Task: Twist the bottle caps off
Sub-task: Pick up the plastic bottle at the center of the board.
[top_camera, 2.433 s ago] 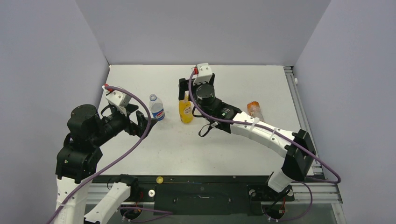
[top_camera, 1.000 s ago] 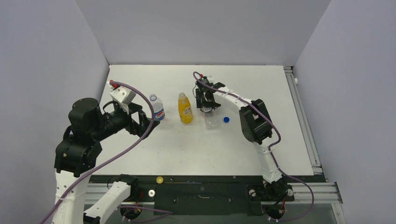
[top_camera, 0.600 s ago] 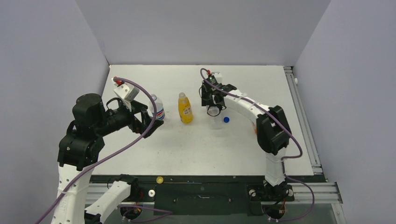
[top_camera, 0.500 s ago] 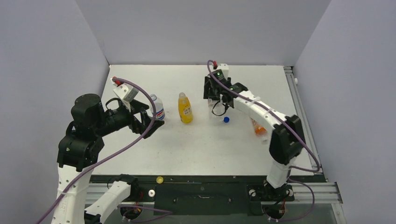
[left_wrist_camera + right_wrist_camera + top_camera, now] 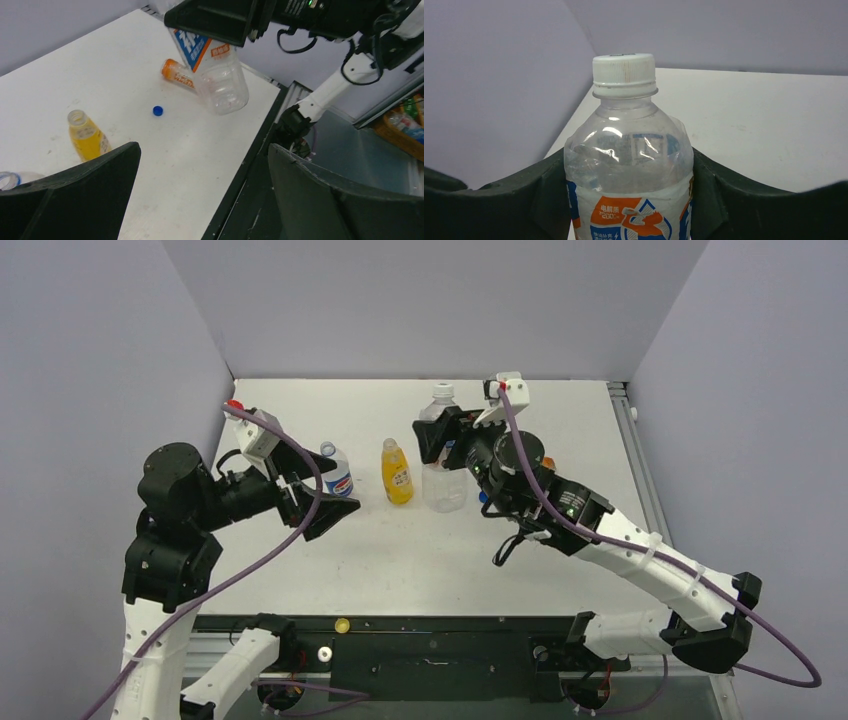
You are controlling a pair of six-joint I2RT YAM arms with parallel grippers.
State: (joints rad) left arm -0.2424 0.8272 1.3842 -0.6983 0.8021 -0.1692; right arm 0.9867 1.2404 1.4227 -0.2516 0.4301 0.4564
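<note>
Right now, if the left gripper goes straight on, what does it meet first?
Left gripper points nearly level, so probably the right arm or its held bottle first. Yellow bottle and blue cap lie below that line. Depth unclear.

Water bottle held aloft, cap on

A clear water bottle [image 5: 629, 150], its white screw cap [image 5: 624, 67] in place, stands upright in the right gripper [image 5: 630, 200]. On the table [image 5: 400, 560], the Pepsi bottle [image 5: 338, 478] and yellow juice bottle [image 5: 398, 478] stand open-necked. The orange drink bottle [image 5: 179, 74] lies on its side, near a blue cap [image 5: 158, 110]. A yellow cap [image 5: 342, 625] and a loose white cap [image 5: 324, 653] rest on the black rail [image 5: 440, 640].
</note>
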